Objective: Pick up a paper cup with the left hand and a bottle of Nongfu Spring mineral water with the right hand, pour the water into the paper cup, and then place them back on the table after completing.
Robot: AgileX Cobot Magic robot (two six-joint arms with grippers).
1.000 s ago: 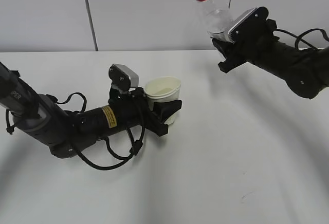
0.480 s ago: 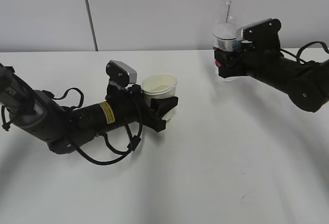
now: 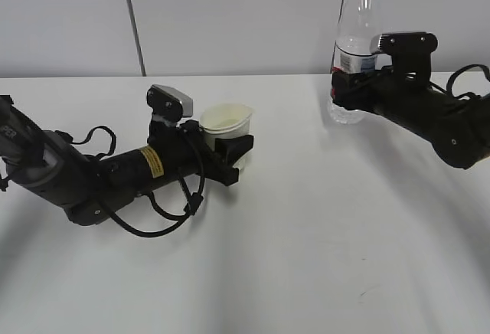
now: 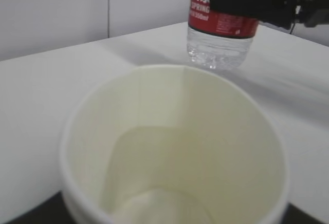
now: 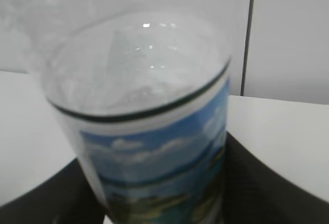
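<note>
Standing upright now, the bottle (image 3: 357, 50) stays clamped in the right pincer (image 3: 354, 93), left pincer (image 3: 230, 150) gripping the cup (image 3: 225, 124).

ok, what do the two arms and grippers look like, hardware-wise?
Both are black. The left hand has a silver-grey block on top, a yellow sticker on its forearm and loose black cable loops. The right hand is a black forked gripper with trailing black cables and no sticker.

the paper cup (image 3: 226, 123) is cream-white inside and out. the clear bottle (image 3: 354, 50) wears a red neck ring, with a label red on one side and blue sky and clouds on the other. both arms are black; the left arm (image 3: 115, 173) carries a yellow sticker. the desk (image 3: 321, 234) is white.
</note>
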